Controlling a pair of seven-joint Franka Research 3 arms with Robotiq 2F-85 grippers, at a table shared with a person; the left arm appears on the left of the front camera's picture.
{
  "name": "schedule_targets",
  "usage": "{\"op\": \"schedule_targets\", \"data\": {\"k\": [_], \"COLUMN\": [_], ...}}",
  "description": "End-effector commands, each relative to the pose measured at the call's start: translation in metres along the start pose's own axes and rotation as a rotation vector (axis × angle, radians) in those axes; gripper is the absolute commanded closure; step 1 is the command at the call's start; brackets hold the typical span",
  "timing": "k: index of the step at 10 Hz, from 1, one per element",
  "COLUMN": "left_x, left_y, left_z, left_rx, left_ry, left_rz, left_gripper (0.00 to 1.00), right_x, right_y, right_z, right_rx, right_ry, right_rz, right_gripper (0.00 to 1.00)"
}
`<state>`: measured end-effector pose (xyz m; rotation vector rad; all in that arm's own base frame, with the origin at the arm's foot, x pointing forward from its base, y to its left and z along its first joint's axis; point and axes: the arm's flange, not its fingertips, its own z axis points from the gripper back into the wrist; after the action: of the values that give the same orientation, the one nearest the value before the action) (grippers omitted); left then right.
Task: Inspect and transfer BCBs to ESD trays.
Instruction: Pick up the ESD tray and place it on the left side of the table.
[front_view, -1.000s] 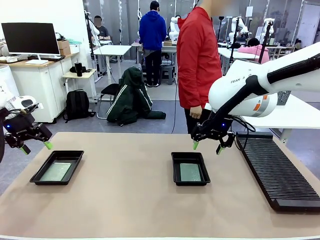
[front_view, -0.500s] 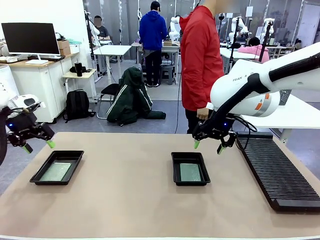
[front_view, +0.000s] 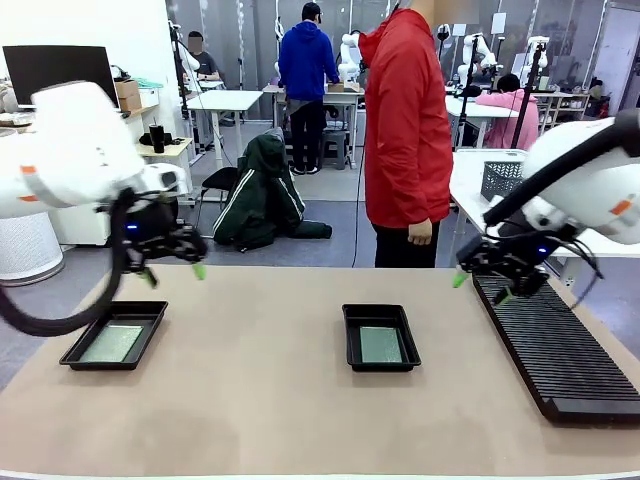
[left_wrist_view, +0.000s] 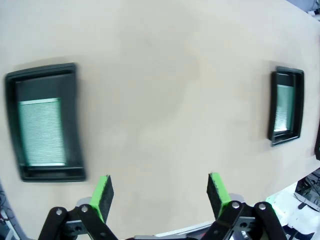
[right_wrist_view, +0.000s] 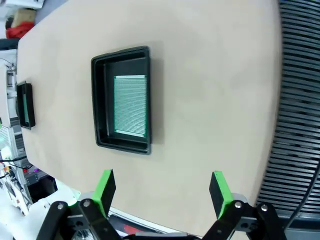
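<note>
Left hand (front_view: 173, 272) has swung inward above desk's (front_view: 260, 400) far-left edge; right hand (front_view: 481, 286) has shifted over ribbed rack (front_view: 555, 350). Both hands spread wide, empty. One BCB in left tray (front_view: 114, 335), another in centre tray (front_view: 380, 337).

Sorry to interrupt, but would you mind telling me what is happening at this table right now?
Nothing is being held at this moment. Each of the two ESD trays, the left tray and the middle tray, has a BCB lying flat in it: one on the left, one in the middle. The left claw hangs open above the table beyond the left tray, the right claw open near the ribbed rack. A person in red stands at the far side.
</note>
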<state>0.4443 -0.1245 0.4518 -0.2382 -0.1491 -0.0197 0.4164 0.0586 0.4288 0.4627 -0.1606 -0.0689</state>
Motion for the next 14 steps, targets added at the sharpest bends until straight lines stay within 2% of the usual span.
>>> {"op": "schedule_targets", "data": {"k": [1,5,7,10,11,14], "left_x": [0.016,0.034,0.04,0.04,0.039,0.033], "left_y": [-0.058,-0.194,-0.236,-0.279,-0.287,-0.293], "left_z": [-0.022,-0.071,-0.101,-0.141,-0.152,-0.182], "left_rx": [0.028,0.095,0.144,0.179,0.195,0.249], "left_ry": [-0.044,-0.019,-0.018,0.021,0.019,0.032], "left_rz": [-0.007,-0.05,-0.023,-0.045,-0.031,0.045], "left_gripper": [0.0,0.0,0.0,0.0,0.0,0.0], "right_x": [-0.003,-0.002,0.001,0.006,-0.003,-0.003], "right_y": [-0.033,-0.094,-0.11,-0.126,-0.116,-0.116], "right_z": [0.007,0.022,0.021,0.014,0.02,0.02], "right_rx": [0.055,0.1,0.129,0.161,0.106,0.106], "right_ry": [0.007,-0.005,0.001,0.011,-0.006,-0.006], "right_rz": [0.025,0.035,0.053,0.046,0.042,0.042], "right_gripper": [0.0,0.0,0.0,0.0,0.0,0.0]}}
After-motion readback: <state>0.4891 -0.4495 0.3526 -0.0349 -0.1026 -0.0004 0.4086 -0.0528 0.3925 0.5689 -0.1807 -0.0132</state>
